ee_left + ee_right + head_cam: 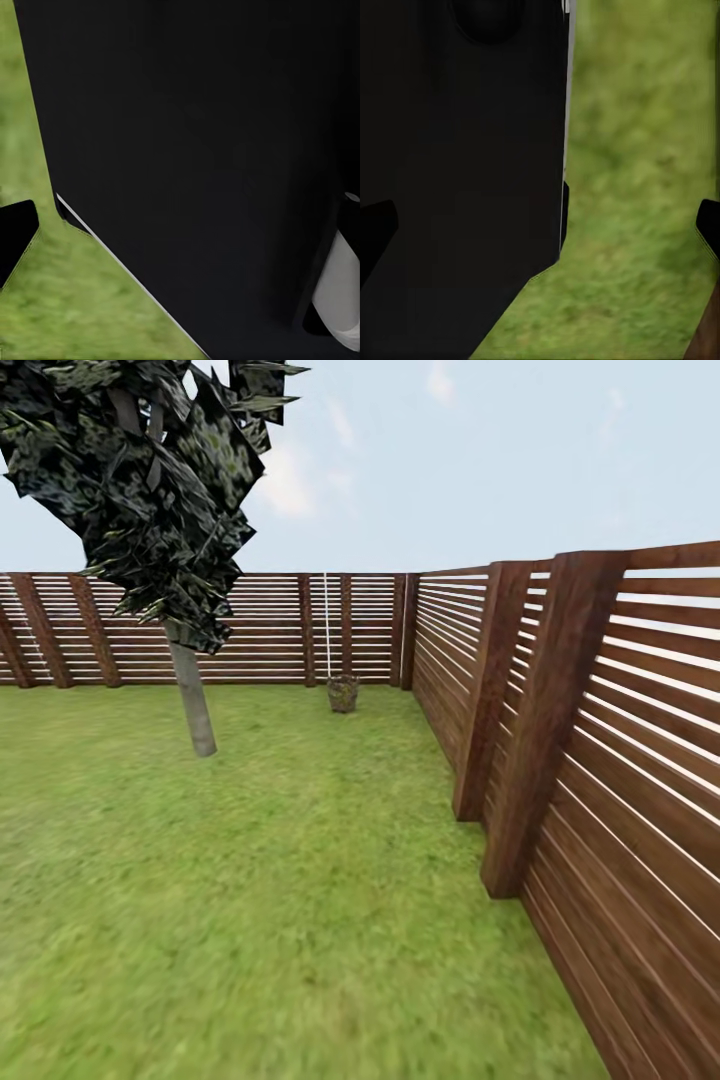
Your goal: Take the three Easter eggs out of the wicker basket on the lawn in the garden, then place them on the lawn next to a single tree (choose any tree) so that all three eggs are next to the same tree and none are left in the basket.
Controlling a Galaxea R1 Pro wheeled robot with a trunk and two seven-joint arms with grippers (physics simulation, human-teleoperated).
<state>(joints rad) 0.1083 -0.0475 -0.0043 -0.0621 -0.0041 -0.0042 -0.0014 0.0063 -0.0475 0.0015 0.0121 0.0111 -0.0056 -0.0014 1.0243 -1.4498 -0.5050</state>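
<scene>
The wicker basket (343, 693) stands small and far off on the lawn (300, 880), close to the back fence near the corner. The eggs cannot be made out at this distance. In the right wrist view my right gripper (541, 229) is open: its dark fingertips (376, 229) sit wide apart at either side, with nothing between them, over grass and the robot's black body. My left gripper (180, 232) shows one dark fingertip (15, 232) far out to the side, so it also reads as open. The thick-trunked tree is out of view.
A brown slatted fence (600, 760) runs along the right with thick posts (545, 730) jutting onto the grass, and meets a back fence (250, 630). A small dark-leaved tree with a thin grey leaning trunk (192, 700) stands left of the basket.
</scene>
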